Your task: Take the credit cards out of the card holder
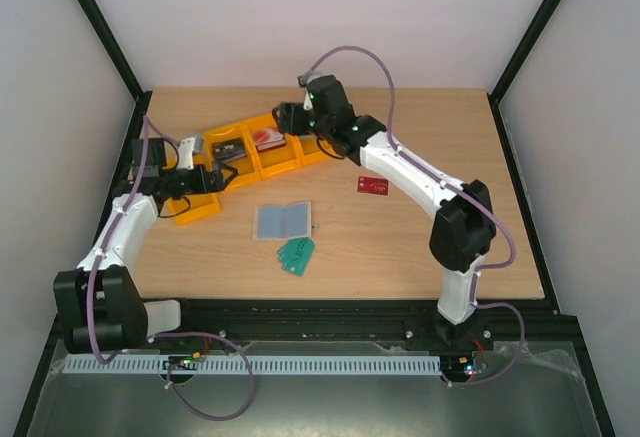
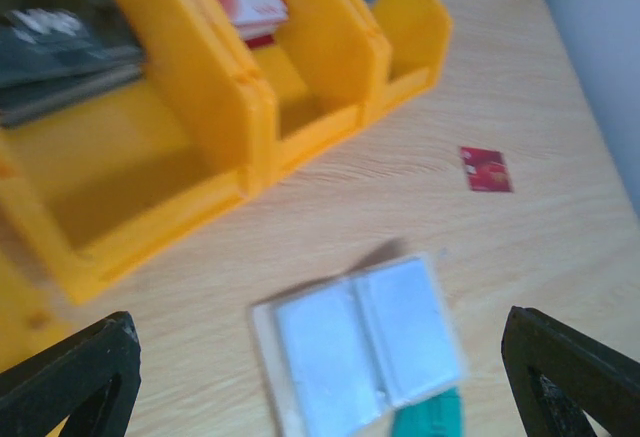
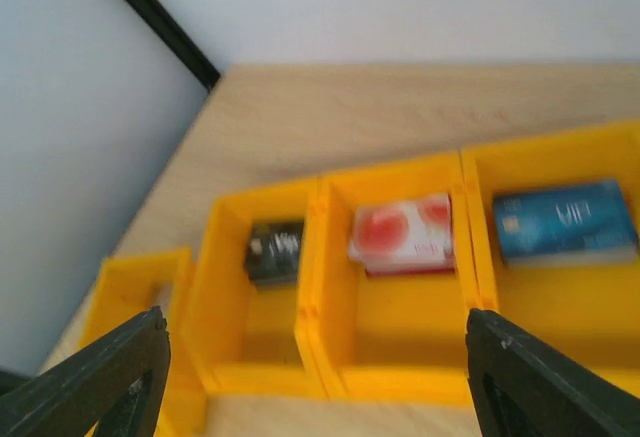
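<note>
The card holder [image 1: 283, 220] lies unfolded on the table, pale blue-grey inner face up; in the left wrist view the card holder [image 2: 360, 342] looks blurred. A dark red credit card [image 1: 372, 186] [image 2: 486, 169] lies flat to its right. Teal-green cards [image 1: 296, 255] [image 2: 430, 419] rest against its near edge. My left gripper [image 1: 207, 179] [image 2: 320, 325] hovers open and empty over the left bins, short of the holder. My right gripper [image 1: 288, 117] [image 3: 315, 322] hangs open and empty above the yellow bins' middle compartments.
A row of yellow bins [image 1: 275, 164] [image 2: 250, 107] [image 3: 318, 257] runs diagonally across the back left. They hold a black card [image 1: 228, 149] [image 3: 273, 250], a red-and-white card [image 1: 268, 139] [image 3: 405, 234] and a blue card [image 3: 565, 220]. Black frame posts edge the table.
</note>
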Available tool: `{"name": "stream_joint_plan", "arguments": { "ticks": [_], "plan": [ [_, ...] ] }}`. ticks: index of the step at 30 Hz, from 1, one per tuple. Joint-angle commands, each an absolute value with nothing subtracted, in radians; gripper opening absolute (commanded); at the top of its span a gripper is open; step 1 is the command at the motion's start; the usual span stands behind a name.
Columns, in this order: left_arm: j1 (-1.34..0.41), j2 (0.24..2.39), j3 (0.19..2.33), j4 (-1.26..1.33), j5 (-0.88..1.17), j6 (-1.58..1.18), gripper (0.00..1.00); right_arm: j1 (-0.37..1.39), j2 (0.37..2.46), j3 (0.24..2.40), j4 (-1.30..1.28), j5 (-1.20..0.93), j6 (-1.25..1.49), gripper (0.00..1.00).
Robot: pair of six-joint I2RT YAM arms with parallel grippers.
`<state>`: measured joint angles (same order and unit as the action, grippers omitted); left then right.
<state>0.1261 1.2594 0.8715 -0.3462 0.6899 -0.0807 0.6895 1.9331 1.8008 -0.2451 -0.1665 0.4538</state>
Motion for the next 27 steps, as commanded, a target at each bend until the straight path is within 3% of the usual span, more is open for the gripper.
{"name": "stream_joint_plan", "arguments": {
  "ticks": [1,7,12,14,27],
  "plan": [
    [0.066,1.273,0.815,-0.245,0.848,-0.258,0.99,0.695,1.878,1.579,-0.38,-0.227,0.451,0.78],
    [-0.04,1.319,0.722,-0.18,0.777,-0.371,0.99,0.695,1.806,1.28,-0.334,-0.288,0.533,0.69],
    [-0.099,1.373,0.661,-0.137,0.712,-0.433,0.99,0.694,1.819,1.136,-0.265,-0.361,0.579,0.48],
    [-0.109,1.392,0.644,-0.135,0.663,-0.441,0.99,0.696,1.839,1.11,-0.228,-0.409,0.589,0.44],
    [-0.164,1.543,0.571,-0.024,0.626,-0.497,0.99,0.707,1.936,1.117,-0.132,-0.549,0.584,0.44]
  ]
}}
